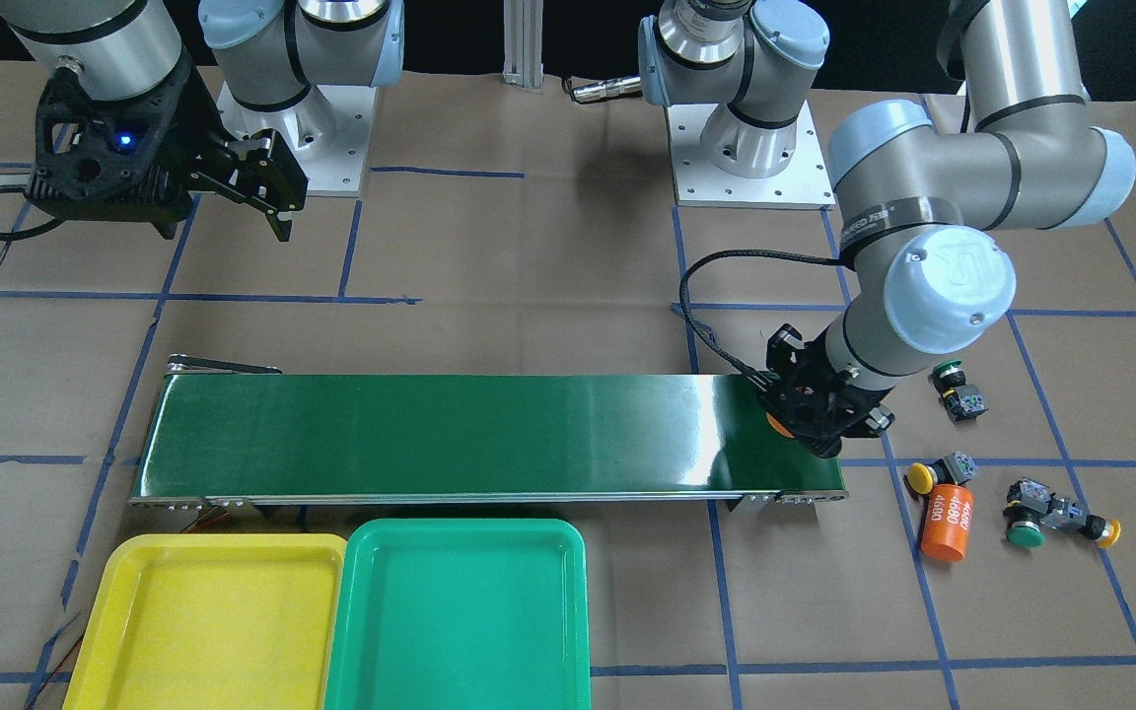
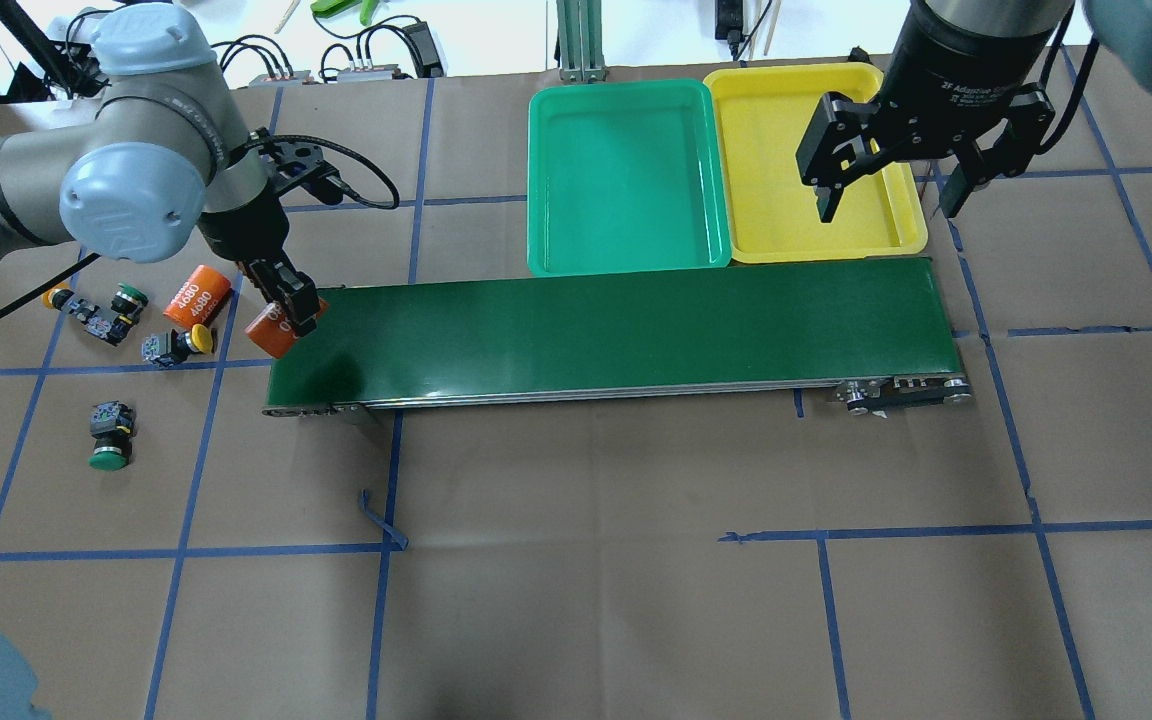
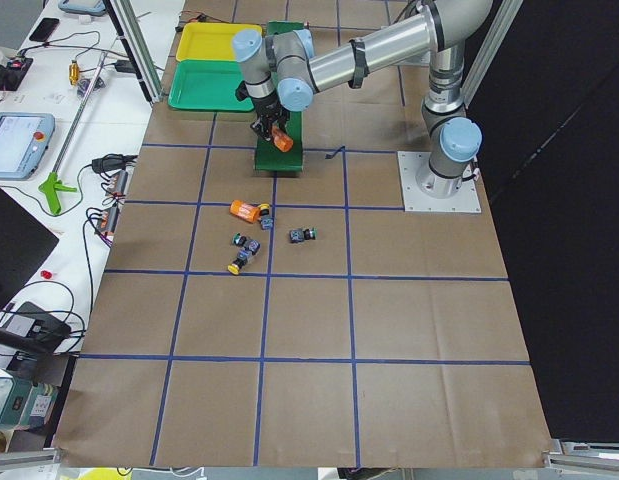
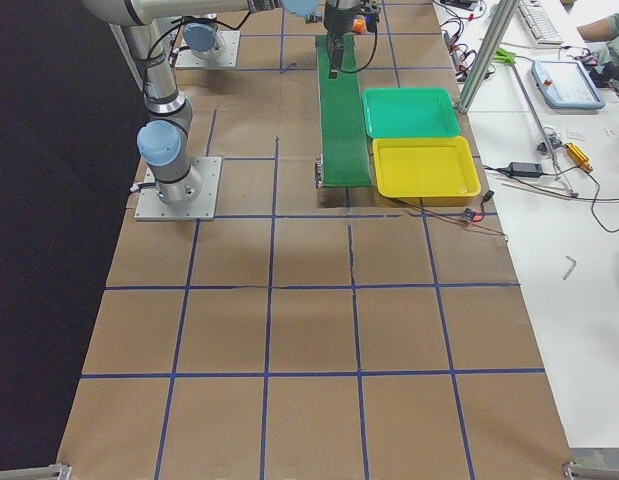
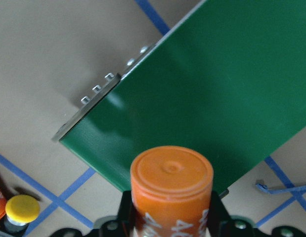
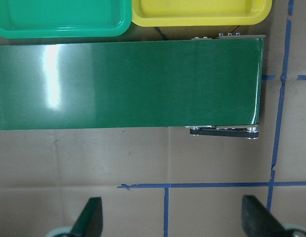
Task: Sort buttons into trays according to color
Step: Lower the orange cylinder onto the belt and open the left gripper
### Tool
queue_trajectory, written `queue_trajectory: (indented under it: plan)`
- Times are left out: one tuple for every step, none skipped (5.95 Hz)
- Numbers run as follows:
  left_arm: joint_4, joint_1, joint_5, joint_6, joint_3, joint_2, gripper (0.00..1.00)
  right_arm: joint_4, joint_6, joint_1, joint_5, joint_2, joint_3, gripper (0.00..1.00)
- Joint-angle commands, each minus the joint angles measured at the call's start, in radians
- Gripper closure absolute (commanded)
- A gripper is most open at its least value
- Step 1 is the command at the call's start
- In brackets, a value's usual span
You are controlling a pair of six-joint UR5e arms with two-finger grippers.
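Now left claw (image 2: 294,308) grips an orange cylinder (image 5: 171,182) over the belt (image 2: 616,325); right claw (image 2: 886,212) gapes.

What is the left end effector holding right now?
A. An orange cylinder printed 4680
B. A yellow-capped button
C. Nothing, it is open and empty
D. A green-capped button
A: the left end effector is closed on an orange cylinder, seen close up in the left wrist view, held at the end of the conveyor belt.

Bright even light — glare streak on conveyor belt (image 1: 716,414), soft shadows.
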Motion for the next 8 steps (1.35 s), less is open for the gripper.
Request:
queue_trajectory:
  plan:
    - [0.095,-0.077,0.037,0.324,-0.005,-0.031,1.0,0.0,-0.002,0.0,0.002,-0.001,0.004,0.0]
    - [0.123,-0.094,0.042,0.449,-0.015,-0.042,0.99,0.0,-0.017,0.002,0.003,-0.012,0.009,0.0]
    - [0.136,-0.107,0.071,0.511,-0.065,-0.041,0.98,-0.002,-0.151,0.006,0.011,-0.015,0.007,0.0]
    - [0.153,-0.112,0.1,0.511,-0.108,-0.021,0.9,0.0,-0.266,0.008,0.014,-0.022,0.01,0.0]
    - [0.16,-0.109,0.087,0.508,-0.096,-0.025,0.13,0.002,-0.376,0.037,0.014,-0.023,0.035,0.0]
    - [0.162,-0.108,0.088,0.5,-0.091,-0.027,0.02,0.003,-0.584,0.085,0.015,-0.021,0.049,0.0]
    - [0.16,-0.089,0.084,0.433,-0.087,0.0,0.02,0.003,-0.745,0.134,0.014,-0.019,0.056,0.0]
    - [0.163,-0.024,0.084,0.329,-0.082,0.039,0.02,0.003,-0.782,0.162,0.006,-0.009,0.067,0.0]
